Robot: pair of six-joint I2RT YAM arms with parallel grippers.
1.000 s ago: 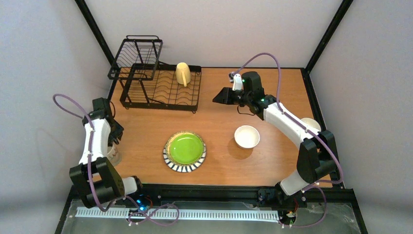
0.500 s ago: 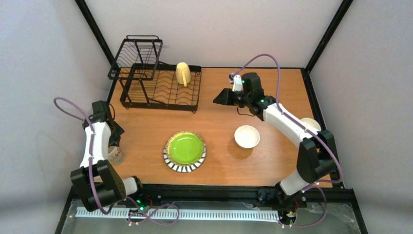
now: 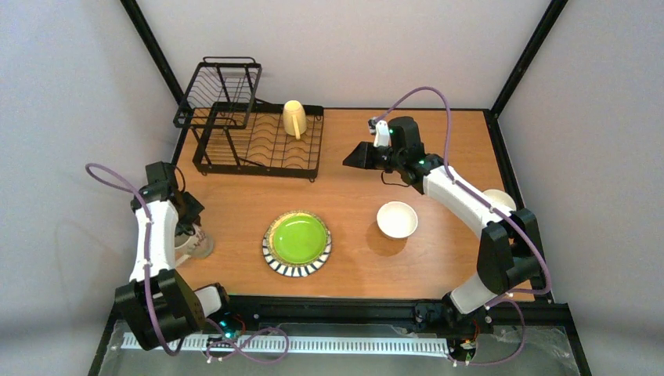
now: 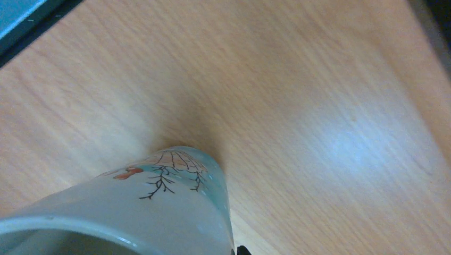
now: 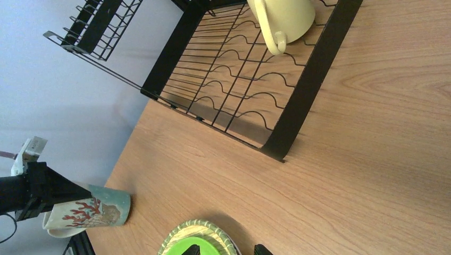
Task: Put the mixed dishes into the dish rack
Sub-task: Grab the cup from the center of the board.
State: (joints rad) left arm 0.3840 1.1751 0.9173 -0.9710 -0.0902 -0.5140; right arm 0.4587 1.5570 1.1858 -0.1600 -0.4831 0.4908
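My left gripper point(image 3: 190, 233) is shut on the rim of the teal-banded cup point(image 3: 200, 245), which leans tilted over the table's left side. The cup point(image 4: 159, 212) fills the lower left of the left wrist view; the right wrist view shows it point(image 5: 101, 210) held at an angle. My right gripper point(image 3: 354, 154) hovers open with nothing in it right of the dish rack point(image 3: 258, 145), its fingertips point(image 5: 260, 248) well behind the lime-green plate point(image 5: 199, 241). The black wire rack point(image 5: 239, 101) holds a cream mug point(image 3: 295, 117). Plate point(image 3: 297, 243) and white bowl point(image 3: 397, 219) lie on the table.
The rack's raised basket tier point(image 3: 223, 90) stands at the back left with nothing in it. A white dish point(image 3: 501, 200) is half hidden behind the right arm near the table's right edge. Black frame posts and grey walls close in the table.
The left gripper went from open to shut on the cup, then tipped it and shifted it slightly right. The right gripper's jaws narrowed a little; its arm barely moved.
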